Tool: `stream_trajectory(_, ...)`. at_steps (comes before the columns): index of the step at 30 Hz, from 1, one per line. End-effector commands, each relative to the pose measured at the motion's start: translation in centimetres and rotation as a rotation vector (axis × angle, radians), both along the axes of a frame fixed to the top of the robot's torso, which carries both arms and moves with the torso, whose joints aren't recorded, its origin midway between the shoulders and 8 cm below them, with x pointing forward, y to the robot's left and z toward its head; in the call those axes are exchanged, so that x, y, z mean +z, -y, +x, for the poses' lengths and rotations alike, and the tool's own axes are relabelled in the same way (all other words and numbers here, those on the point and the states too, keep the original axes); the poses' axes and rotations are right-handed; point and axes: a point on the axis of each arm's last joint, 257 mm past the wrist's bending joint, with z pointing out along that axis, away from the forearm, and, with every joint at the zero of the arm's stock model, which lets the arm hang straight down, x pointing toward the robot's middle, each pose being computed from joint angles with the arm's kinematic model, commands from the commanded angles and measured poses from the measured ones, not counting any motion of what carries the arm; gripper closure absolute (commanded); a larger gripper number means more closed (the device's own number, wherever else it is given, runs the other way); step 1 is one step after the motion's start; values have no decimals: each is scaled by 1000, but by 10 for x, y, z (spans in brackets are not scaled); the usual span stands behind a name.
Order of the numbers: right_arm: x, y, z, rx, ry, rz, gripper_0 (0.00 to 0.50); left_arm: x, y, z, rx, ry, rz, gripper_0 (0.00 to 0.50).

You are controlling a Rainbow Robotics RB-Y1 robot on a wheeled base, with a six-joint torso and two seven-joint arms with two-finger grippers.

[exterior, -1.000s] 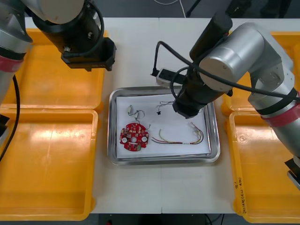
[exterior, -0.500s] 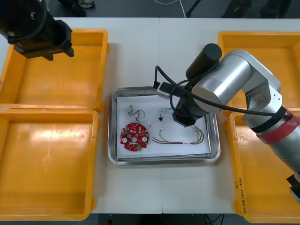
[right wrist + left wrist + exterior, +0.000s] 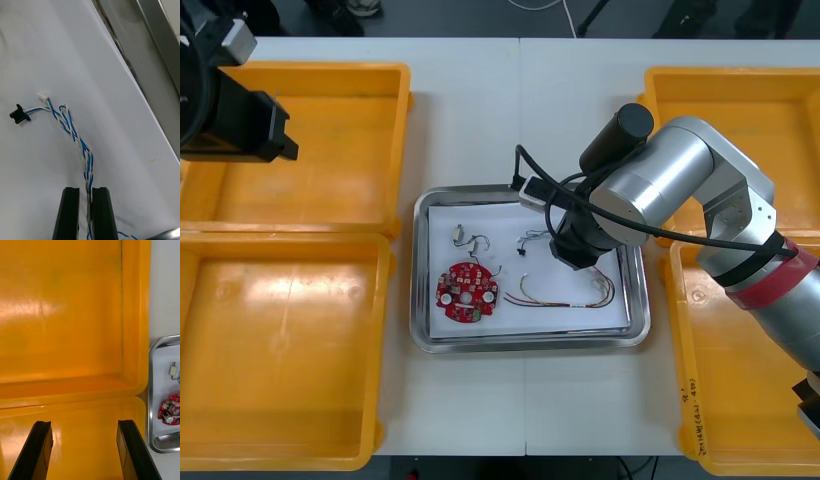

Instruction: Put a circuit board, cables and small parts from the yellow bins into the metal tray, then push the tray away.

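Where the right end effector (image 3: 86,192) sits: low inside the tray (image 3: 530,341), toward its far right part, just over the white liner (image 3: 45,45)
Right grip: opening on the blue-white cable (image 3: 80,144), with the strand lying between both fingers (image 3: 70,213)
Blue-white cable: twisted, running out from the fingertips and lying on the liner; it ends in a black plug (image 3: 19,114) and a white plug (image 3: 43,97), close together
Tray wall: shiny metal, passing near the cable along the liner's edge
Red-yellow cable (image 3: 560,300): on the liner, nearer the robot than the right end effector, between the board and the tray's right wall
Board (image 3: 466,292): red and round, flat in the tray's near left part, apart from the right end effector
Small part (image 3: 460,237): just beyond the board, trailing a thin wire
Tray: mid table (image 3: 470,130), between the bins
Left end effector (image 3: 84,423): released, fingers spread wide with nothing between them
Left arm: far out at the robot's left, above the far left bin (image 3: 310,150)
Right bins (image 3: 740,110): beside the tray, under the right arm
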Motion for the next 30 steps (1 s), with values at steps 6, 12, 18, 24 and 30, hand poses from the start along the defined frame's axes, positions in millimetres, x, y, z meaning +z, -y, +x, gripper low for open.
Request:
stream_trajectory(6,-1,-11,-4,33,10,-3,0,-36,-38,-47,65,-52,39,0)
stream_trajectory(12,9,-13,-2,34,30,-10,0,-63,-47,-70,80,-107,54,0)
stream_trajectory(18,39,-2,-7,5,-7,-45,0,-81,-75,-93,135,-160,75,0)
stream_trajectory(24,76,10,-16,-36,-92,1,0,-85,-92,-103,154,-179,101,0)
stream_trajectory(30,116,31,-19,-102,-114,18,0,-82,-96,-102,163,-173,109,0)
